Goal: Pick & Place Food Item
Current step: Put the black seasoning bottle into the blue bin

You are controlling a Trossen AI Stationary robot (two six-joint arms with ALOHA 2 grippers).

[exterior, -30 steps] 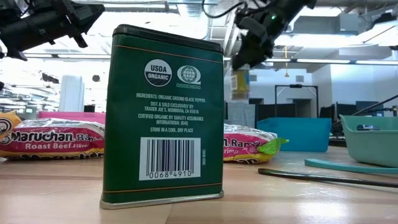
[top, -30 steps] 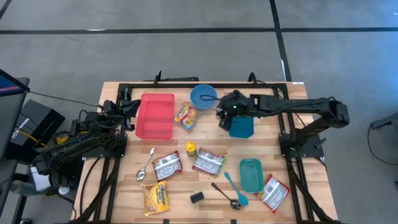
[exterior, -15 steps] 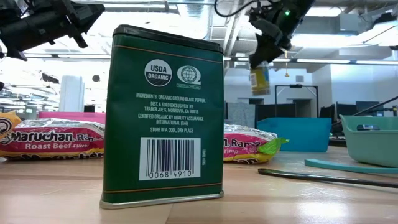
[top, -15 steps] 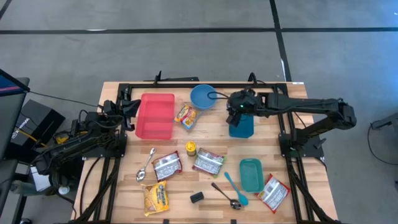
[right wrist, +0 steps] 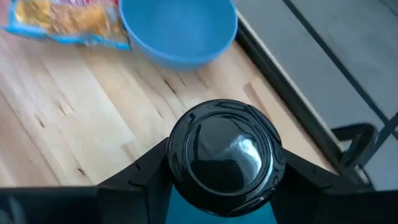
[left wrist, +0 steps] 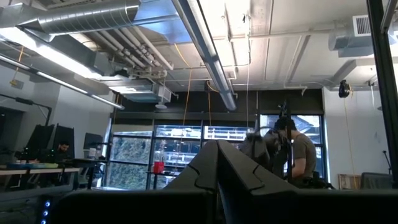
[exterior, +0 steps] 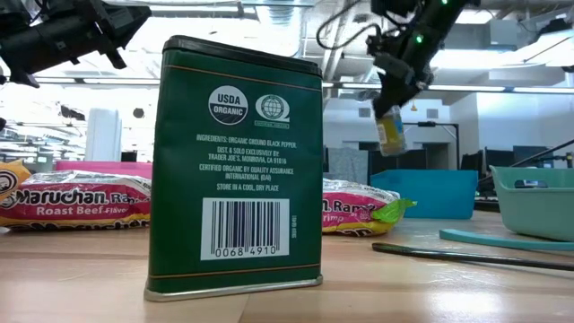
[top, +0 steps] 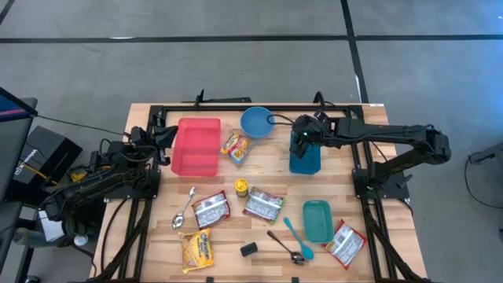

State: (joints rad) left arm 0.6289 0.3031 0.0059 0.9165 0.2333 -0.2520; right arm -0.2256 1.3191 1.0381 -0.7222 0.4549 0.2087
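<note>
My right gripper [top: 300, 142] hangs over the blue bin [top: 306, 161] at the table's far right, shut on a small jar [exterior: 392, 133] with a yellow label and a black lid [right wrist: 225, 155]. The low view shows the jar in the air above the bin [exterior: 423, 193]. The blue bin's bottom rests on the table. My left gripper [top: 163, 134] waits shut at the table's far left edge, pointing up into the room; its fingers [left wrist: 217, 177] hold nothing. My right gripper pinches the jar at its lid end [right wrist: 186, 163] between its two fingers, one on each side of the black lid. The fingers slant down from the table's right. The jar hangs tilted below them, lifted clear over the blue bin.
A blue bowl [top: 257, 122] and a snack packet [top: 235, 146] lie left of the bin, a red bin [top: 197, 146] farther left. Noodle packets [top: 262, 204], a teal container [top: 317, 220], spoons and a green tin [exterior: 235, 166] fill the near half.
My right gripper has carried the jar toward the table's right edge, from beside the blue bowl to over the blue bin, sinking a little and tipping further downward. The jar stays in its hold, clear of everything.
</note>
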